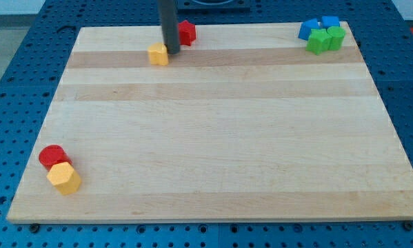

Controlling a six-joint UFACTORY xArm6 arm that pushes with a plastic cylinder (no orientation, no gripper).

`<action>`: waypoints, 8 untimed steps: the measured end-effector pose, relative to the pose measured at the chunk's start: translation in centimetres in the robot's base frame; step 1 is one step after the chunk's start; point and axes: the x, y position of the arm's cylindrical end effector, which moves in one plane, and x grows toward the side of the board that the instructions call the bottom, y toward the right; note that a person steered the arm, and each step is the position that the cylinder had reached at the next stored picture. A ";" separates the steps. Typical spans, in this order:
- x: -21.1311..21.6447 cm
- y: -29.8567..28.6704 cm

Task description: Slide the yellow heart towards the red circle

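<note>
A small yellow heart block [158,54] lies near the top of the wooden board [213,138], left of centre. My tip [172,52] stands right beside it, touching its right side. A red block [186,32] sits just behind the rod, up and to the right; its shape is partly hidden. The red circle [53,156] lies far off at the board's bottom left corner, with a yellow hexagon block [64,178] touching it just below.
At the board's top right corner are two blue blocks [309,29] [329,23] and two green blocks [318,40] [336,37] clustered together. The board rests on a blue perforated table [13,83].
</note>
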 end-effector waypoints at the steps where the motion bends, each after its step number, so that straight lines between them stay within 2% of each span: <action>1: 0.0 -1.4; 2: 0.0 -1.5; 3: 1.8 -2.0; 4: 5.6 -2.8; 7: 2.7 -3.7; 8: 5.0 -7.0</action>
